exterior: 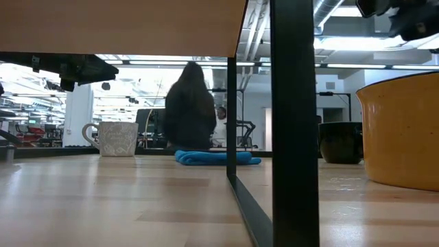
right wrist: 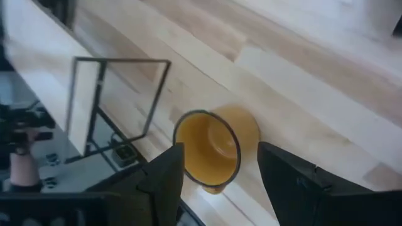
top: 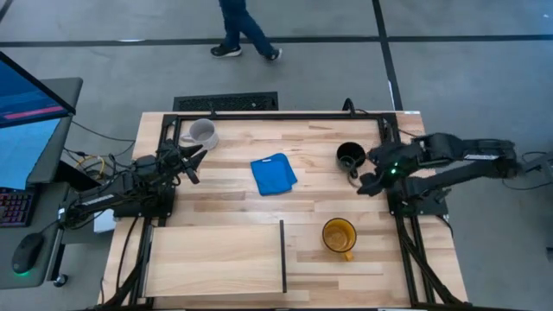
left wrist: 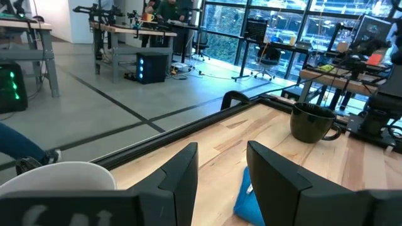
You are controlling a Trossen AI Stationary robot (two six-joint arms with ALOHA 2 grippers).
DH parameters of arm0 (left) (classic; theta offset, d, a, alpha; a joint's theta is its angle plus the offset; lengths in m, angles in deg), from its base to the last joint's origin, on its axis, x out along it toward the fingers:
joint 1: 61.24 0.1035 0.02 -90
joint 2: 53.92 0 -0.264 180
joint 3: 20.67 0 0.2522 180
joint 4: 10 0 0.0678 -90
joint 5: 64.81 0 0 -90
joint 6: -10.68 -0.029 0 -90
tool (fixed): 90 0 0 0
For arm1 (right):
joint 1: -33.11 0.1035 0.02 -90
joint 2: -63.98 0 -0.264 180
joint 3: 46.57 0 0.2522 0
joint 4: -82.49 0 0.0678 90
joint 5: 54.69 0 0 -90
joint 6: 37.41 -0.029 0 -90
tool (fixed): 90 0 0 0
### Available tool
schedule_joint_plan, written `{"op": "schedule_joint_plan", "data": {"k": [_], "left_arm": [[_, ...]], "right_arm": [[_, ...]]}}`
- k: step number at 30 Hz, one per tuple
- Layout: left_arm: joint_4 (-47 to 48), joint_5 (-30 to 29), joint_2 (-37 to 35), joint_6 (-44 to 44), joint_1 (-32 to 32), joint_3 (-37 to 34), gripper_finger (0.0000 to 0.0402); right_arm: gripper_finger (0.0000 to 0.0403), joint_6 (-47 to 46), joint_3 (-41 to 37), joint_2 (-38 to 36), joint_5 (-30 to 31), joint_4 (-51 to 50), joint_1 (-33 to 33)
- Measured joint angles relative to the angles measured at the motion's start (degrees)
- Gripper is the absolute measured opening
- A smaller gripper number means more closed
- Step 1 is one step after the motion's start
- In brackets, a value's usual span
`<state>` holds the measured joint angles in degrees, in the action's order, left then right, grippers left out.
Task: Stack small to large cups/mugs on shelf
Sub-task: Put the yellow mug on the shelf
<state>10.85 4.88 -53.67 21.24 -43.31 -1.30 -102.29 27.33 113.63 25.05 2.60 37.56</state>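
The grey-white mug point(top: 200, 132) stands upright at the table's far left; it also shows in the low view point(exterior: 116, 138). The black mug point(top: 350, 156) stands at the far right, and the yellow mug point(top: 339, 235) stands near the right front. The pale wood shelf point(top: 216, 259) lies at the front left, with its dark divider point(top: 283, 257) on its right edge. My left gripper point(top: 194, 162) is open and empty just near of the grey-white mug point(left wrist: 56, 179). My right gripper point(top: 365, 178) is open and empty beside the black mug, with the yellow mug point(right wrist: 210, 147) below it.
A blue cloth point(top: 274, 174) lies flat at the table's middle, between the mugs. A person point(top: 246, 34) walks on the floor beyond the far edge. Bare planks lie between the cloth and the shelf.
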Motion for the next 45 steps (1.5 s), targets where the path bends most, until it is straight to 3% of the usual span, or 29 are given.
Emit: {"op": "schedule_joint_plan", "data": {"k": [13,21,25,34,45], "left_arm": [[4.8,0.6,0.0,1.3,0.0,0.0,0.0127],[7.4,0.6,0.0,3.1,0.0,0.1,0.0127],[7.5,0.6,0.0,3.1,0.0,0.1,0.0127],[7.5,0.5,0.0,1.2,0.0,0.1,0.0127],[7.6,0.5,0.0,1.0,0.0,0.1,0.0127]], "right_arm": [[0.0225,-20.1,0.0,10.9,6.2,15.0,21.5],[0.0225,-35.7,0.0,16.3,8.4,16.7,33.2],[0.0225,-40.5,0.0,18.3,12.3,21.0,37.9],[0.0225,-44.2,0.0,25.2,13.3,22.9,41.6],[0.0225,-44.9,0.0,33.4,13.1,19.3,41.6]]}}
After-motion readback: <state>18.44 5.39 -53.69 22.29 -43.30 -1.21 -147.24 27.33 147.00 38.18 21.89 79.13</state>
